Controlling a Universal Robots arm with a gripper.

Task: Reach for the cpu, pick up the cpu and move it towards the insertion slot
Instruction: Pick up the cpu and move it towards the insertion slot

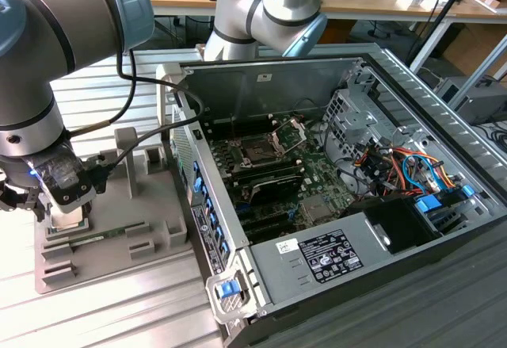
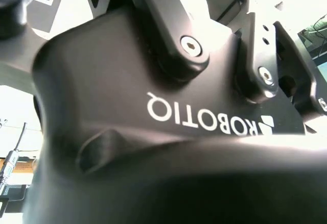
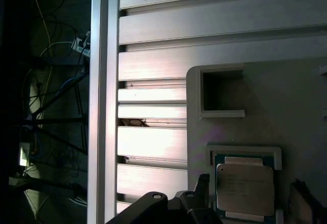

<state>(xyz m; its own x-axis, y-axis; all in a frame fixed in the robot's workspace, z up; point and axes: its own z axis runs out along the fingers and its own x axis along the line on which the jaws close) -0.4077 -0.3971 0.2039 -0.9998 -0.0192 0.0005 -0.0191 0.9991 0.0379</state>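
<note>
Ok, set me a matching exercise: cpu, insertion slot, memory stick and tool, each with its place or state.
1 cpu
2 insertion slot
3 memory stick
4 tool

A inside the open computer case
B on the grey fixture, beside the tool
C in the fixture's square pocket, under the tool
D open, low over the fixture

Pairs: 1-C, 2-A, 3-B, 4-D

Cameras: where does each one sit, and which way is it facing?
Exterior view: off the arm, looking down on the computer case, insertion slot and grey fixture; arm joints and gripper show.
Second wrist view: at the wrist, against the gripper's black body.
First wrist view: at the wrist, facing the cpu between open fingers.
Shared: exterior and first wrist views show the fixture.
</note>
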